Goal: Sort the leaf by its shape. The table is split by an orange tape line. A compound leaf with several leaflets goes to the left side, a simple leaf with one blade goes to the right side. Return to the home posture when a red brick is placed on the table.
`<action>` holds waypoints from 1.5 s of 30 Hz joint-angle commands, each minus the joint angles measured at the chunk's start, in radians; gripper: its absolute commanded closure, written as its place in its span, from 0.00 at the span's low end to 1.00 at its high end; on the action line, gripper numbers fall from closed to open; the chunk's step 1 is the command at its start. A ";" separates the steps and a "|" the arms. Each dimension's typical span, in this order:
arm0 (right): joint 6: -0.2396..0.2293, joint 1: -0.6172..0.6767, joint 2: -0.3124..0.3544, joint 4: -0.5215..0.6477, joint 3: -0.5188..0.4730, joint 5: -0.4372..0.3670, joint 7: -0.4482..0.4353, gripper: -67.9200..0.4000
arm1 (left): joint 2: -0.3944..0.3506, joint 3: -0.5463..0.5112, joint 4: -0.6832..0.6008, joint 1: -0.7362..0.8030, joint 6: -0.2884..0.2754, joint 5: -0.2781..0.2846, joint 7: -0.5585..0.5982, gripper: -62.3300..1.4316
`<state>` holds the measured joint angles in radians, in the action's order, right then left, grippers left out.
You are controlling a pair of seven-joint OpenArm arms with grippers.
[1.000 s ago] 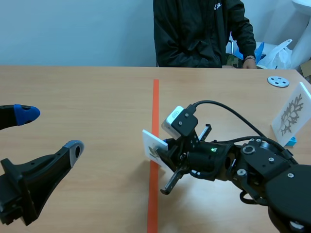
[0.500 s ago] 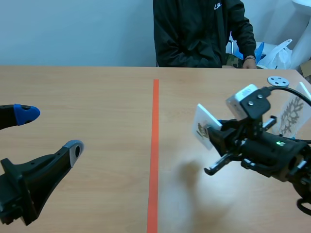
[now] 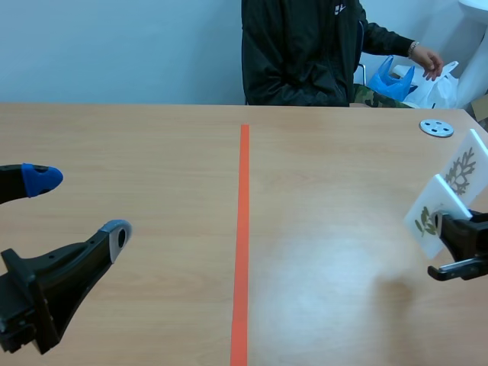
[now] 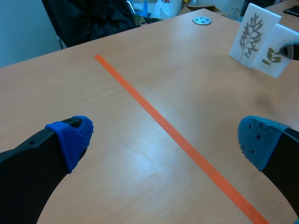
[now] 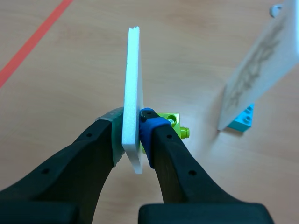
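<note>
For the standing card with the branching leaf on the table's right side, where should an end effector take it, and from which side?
Likely its top edge, from above, with the fingers on the two flat faces. The branching-leaf card is a thin panel standing tilted on a blue brick base, so its upper part is free.

A white leaf card [image 3: 435, 216], printed with a small green sprig of several leaflets, stood upright and slightly tilted, pinched between the pads of the right claw [image 5: 132, 133] near the desk's right edge, well right of the orange tape line [image 3: 242, 229]. A lime-green brick [image 5: 175, 122] sat at its foot. Just behind it, a second white card [image 3: 463, 169] with a grey branching leaf leaned on a cyan brick [image 5: 243, 121].
</note>
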<state>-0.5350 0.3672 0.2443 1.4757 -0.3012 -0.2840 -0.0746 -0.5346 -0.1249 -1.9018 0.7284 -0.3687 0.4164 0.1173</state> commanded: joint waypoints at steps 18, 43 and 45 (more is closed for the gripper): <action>0.119 -0.221 0.016 -0.343 -0.014 -0.037 -0.018 0.98 | 0.003 0.003 -0.012 0.000 -0.001 0.007 0.018 0.00; 0.183 -0.222 0.038 -0.380 -0.017 -0.034 -0.071 0.41 | 0.003 0.003 -0.012 0.000 -0.001 0.007 0.018 0.00; 0.154 -0.217 0.051 -0.365 -0.032 -0.035 -0.075 0.33 | 0.003 0.003 -0.012 0.000 -0.001 0.007 0.018 0.00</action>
<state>-0.3706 0.1509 0.2600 1.0714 -0.3195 -0.3107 -0.1299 -0.5346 -0.1249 -1.9018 0.7284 -0.3683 0.4164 0.1177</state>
